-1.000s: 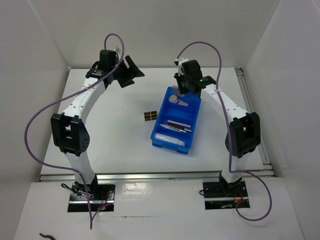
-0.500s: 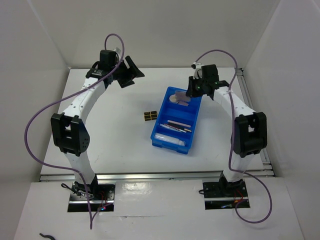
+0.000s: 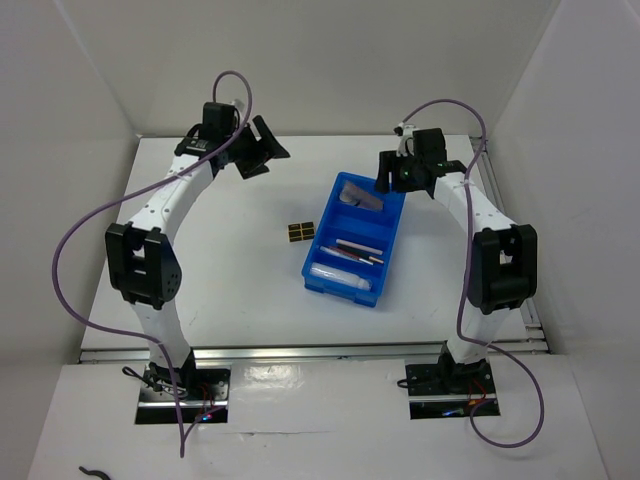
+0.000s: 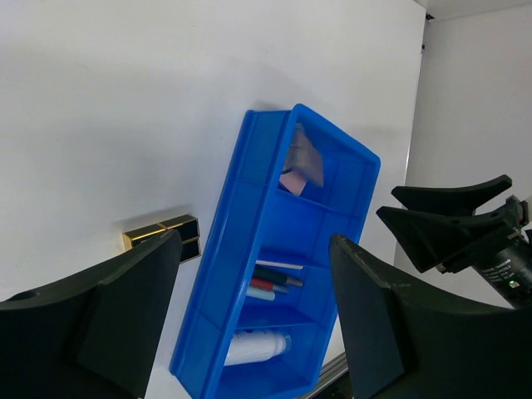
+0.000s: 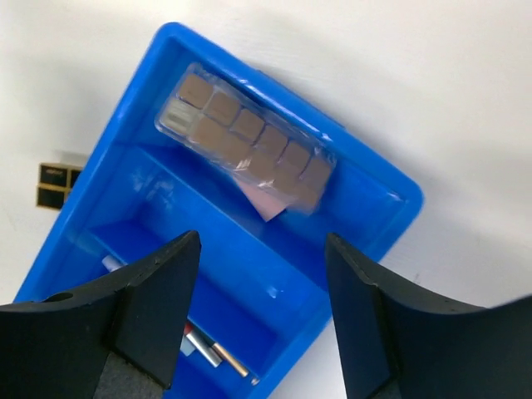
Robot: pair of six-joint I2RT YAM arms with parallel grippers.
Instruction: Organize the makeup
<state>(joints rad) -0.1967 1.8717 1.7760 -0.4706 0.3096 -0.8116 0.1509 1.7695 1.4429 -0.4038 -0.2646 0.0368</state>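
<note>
Inside one blue bin point(image 5: 399, 199), one cosmetics set point(image 5: 249, 137), outside one palette point(image 3: 300, 232), left tool point(image 4: 253, 249) and right tool point(image 5: 262, 241) apart

The bin point(image 3: 340, 293) stands on the table point(image 3: 220, 260), right of centre, long axis running near to far. Far compartment: the set point(image 5: 248, 137) lies on top of the compact point(image 5: 268, 202), which shows from under its edge. Middle compartment: the pencils point(image 3: 357, 251) lie side by side. Near compartment: the tube point(image 3: 340, 277) lies crosswise. The palette point(image 3: 300, 232) lies on the table just left of the bin, apart from it. The right gripper point(image 3: 388, 180) hangs over the bin's far right corner; the left gripper point(image 3: 265, 150) is far left, well apart from the bin
</note>
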